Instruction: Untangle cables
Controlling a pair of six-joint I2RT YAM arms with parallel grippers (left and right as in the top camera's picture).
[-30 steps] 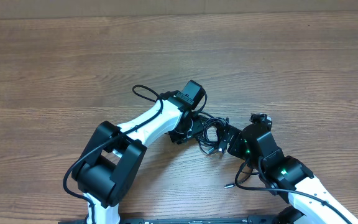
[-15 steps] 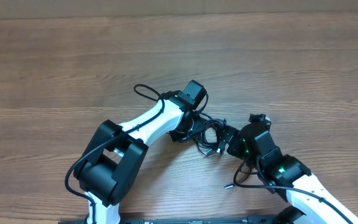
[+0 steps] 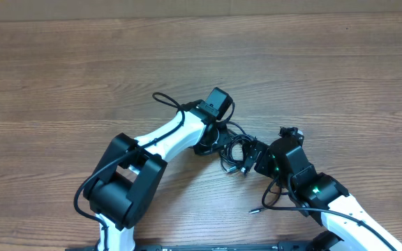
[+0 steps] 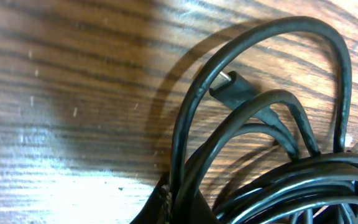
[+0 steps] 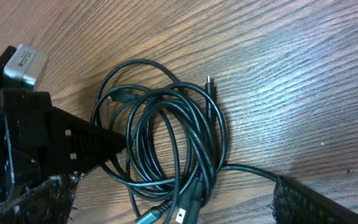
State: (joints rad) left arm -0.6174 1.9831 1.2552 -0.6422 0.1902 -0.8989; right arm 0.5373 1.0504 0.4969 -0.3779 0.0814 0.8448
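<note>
Cables [image 3: 237,152], thin black flexible cords far slimmer than the grippers, lie in one tangled coil on the brown wood-grain table [image 3: 326,70], near its middle, between the two grippers. Nearest the robot's base, a thin strand ending in a small metallic plug tip [image 3: 255,209] lies on the wood just beside the white and black right arm [image 3: 326,199].

Next out, the right gripper [image 3: 255,159] stands wide open and holds nothing. In its wrist view, its two rough-textured black fingers [image 5: 45,196] sit at either side, with the coil on the table just ahead of them. One strand leaves the coil toward the right-hand finger.

The coil is several overlapping round loops, glossy and lying flat. Three plug ends show in that view: a slim pin-like tip [image 5: 208,81] at the coil's far edge and two thicker plugs [image 5: 179,215] at its near edge. How many separate cords make up the coil cannot be told.

On the coil's left and slightly farther side, the left gripper [image 3: 217,145] is closed, its pointed black tips pinching strands at the coil's rim. Its wrist view shows loops rising from the fingertips [image 4: 182,211], with one flat black plug [image 4: 229,83] among them.
</note>
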